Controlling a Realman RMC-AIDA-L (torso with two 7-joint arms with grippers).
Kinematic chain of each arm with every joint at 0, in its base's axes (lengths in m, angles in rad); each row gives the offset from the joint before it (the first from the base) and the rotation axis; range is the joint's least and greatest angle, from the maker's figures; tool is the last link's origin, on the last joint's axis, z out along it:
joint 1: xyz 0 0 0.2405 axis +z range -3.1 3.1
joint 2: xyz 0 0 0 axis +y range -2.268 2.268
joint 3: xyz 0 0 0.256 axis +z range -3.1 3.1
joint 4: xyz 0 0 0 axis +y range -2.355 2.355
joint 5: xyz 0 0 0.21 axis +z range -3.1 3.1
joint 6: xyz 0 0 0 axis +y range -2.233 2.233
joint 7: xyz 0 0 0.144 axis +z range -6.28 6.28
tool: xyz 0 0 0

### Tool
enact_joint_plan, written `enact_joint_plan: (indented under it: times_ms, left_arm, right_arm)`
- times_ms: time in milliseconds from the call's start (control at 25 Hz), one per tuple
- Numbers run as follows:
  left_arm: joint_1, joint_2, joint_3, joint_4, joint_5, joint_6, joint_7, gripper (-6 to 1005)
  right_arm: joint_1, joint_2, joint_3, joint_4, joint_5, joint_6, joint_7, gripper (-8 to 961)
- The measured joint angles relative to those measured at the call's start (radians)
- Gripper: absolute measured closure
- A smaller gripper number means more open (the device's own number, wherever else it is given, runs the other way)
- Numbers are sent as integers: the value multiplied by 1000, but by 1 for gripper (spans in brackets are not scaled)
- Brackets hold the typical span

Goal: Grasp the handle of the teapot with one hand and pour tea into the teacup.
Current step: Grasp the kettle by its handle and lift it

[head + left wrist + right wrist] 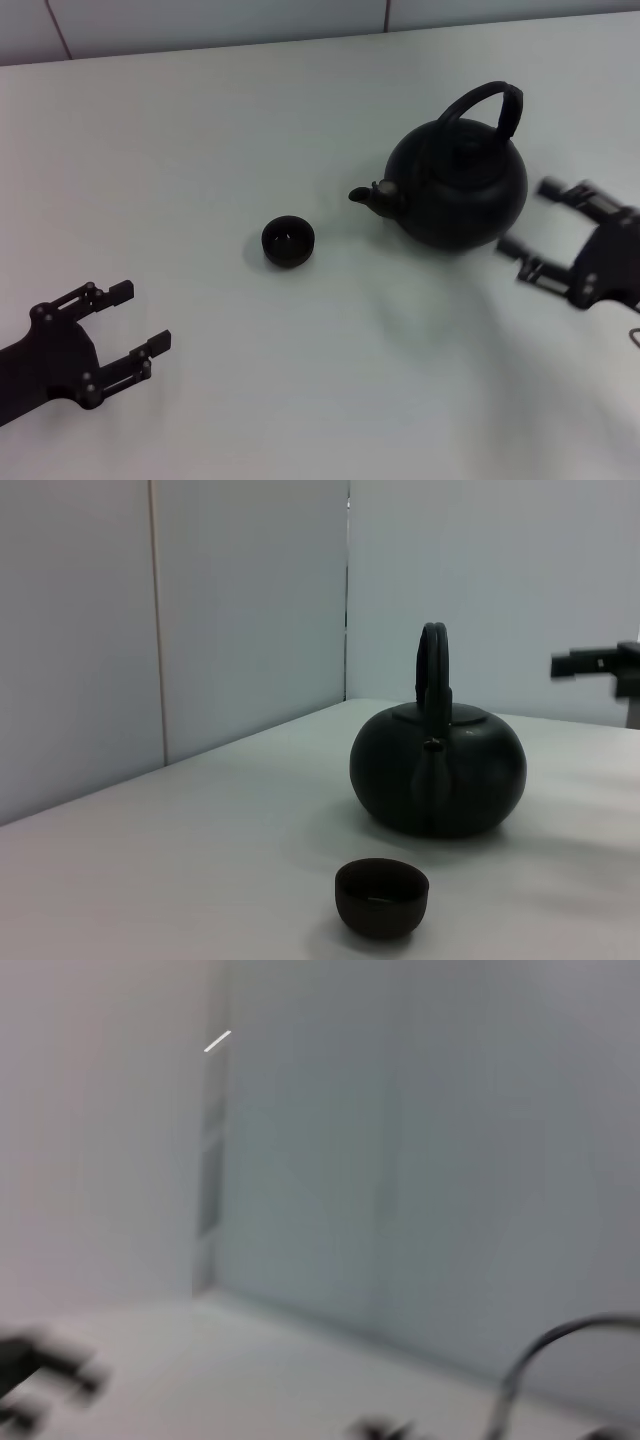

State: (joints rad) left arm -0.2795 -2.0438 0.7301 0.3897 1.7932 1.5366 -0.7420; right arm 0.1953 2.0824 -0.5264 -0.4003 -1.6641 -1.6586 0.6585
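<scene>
The right end effector (pixel 530 215) stands with its two fingers spread wide and nothing between them, just beside the right flank of the teapot (pixel 460 185) and apart from it. Its fingertips point toward the pot's body, about level with the handle (pixel 490 105), which arches up over the lid. The step in hand looks like the reach for that handle, and it is not yet gripped.

To do it well, the right end effector probably needs to stay above the pot's shoulder and come in at the crown of the arch, fingers either side of the hoop across its thickness, so the pot hangs balanced and does not swing when lifted. Closing low on one leg of the hoop would likely let the pot tip. The fingers should clear the round body on the way in; a nudge could turn the spout (pixel 365 196) off line.

That spout points toward the teacup (pixel 288 241), which sits on the desk (pixel 200 150) well apart from the pot, to its left, so the pour will need a carry across before tilting.

The left end effector (pixel 133 317) rests idle at the near left of the desk, its fingers also apart and holding nothing
</scene>
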Motion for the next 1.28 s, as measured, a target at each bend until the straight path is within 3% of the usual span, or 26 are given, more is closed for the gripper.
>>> enact_joint_plan:
  times_ms: [200,400,760,960,1280]
  left_arm:
    - [-5,-2,-2,0,0,-3,1,278]
    - [-9,-2,-2,0,0,-3,0,278]
    - [-12,-6,-6,0,0,1,-5,278]
    - [-10,-13,-8,0,-1,1,-5,279]
    - [-5,-14,-8,-5,-7,4,-5,279]
  right_arm:
    - [-12,1,143,312,231,21,-260,131]
    - [0,1,202,462,279,50,-447,131]
    - [36,-4,198,358,258,128,-346,130]
    - [108,-8,196,177,114,236,-109,130]
    - [195,-9,188,81,-3,346,3,131]
